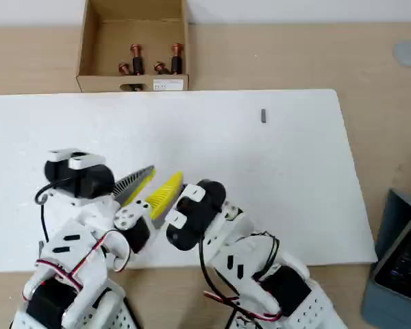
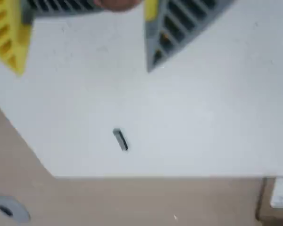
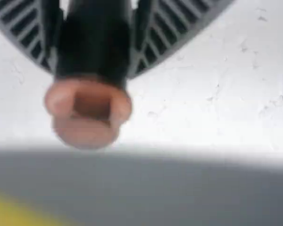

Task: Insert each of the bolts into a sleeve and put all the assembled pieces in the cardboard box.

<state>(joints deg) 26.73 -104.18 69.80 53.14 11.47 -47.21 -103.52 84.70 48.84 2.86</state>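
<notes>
Obs.: right claw (image 3: 93,70) is closed on a black sleeve (image 3: 92,42). A copper-coloured bolt end (image 3: 87,110) protrudes past the claw tips, just above the white mat (image 1: 294,192) on the counter (image 1: 383,103). I judge this to be an assembled piece.

Left claw (image 1: 142,179) sits right beside the right one, over the near part of the mat. It is open.

Cardboard box (image 1: 85,48) stands at the far edge of the counter, well apart from both arms. Four assembled pieces (image 1: 135,58) lie inside, near its front wall. A small dark grey part (image 1: 263,116) lies alone on the far side of the mat. Cannot tell whether it is a sleeve or a bolt.

Risks (judgement):
- The claws are crowded, so lifting or swinging the right arm may knock the left claw and jar the piece loose.
- The grip is on the smooth round sleeve only. If the piece is tilted bolt-end down during the carry, the bolt may slide out, or the sleeve may rotate in the grip.
- The carry to the box is long. A low approach may catch the front wall, and an early release would drop the piece on the mat.
- A release onto the pieces already inside may make it bounce or roll.
- The grey part lies far from both arms, so a stretched reach gives a poor grasp.
</notes>
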